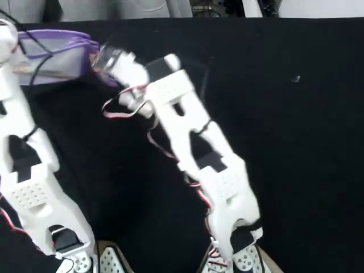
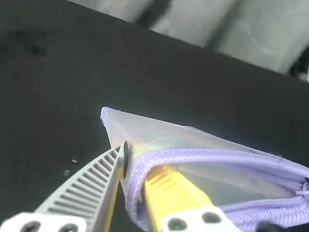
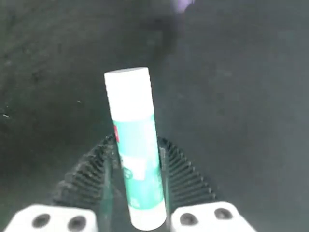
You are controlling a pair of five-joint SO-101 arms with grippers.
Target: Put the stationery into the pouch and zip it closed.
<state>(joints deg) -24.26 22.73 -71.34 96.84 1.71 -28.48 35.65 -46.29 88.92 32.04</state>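
At the table's [image 1: 296, 142] far left corner, the left gripper [image 2: 137, 164] has its jaws pinched on the purple zip edge of the pouch [image 1: 51, 54]. The grey finger sits outside the clear wall and the yellow one inside the mouth. The hold looks meant to anchor the pouch and prop its mouth open for loading. How wide the opening gapes cannot be told from above.

Just right of the pouch's end, the right gripper [image 1: 111, 60] hangs with its jaws clamped on a glue stick [image 3: 135, 140]. It is gripped around the lower body, and the white cap points forward, away from the wrist. That lengthwise hold would suit sliding it in cap first. The stick is not yet inside the pouch, and blur at the gripper hides how close it is to the mouth.

The pouch lies near the table's far edge, so there is little room beyond it, and the left arm takes up the space on its left. Red wires [image 1: 122, 108] loop off the right arm just below the pouch's right end and could catch on a low approach. To the right, a broad stretch of black cloth gives that arm space to swing wide or back away.
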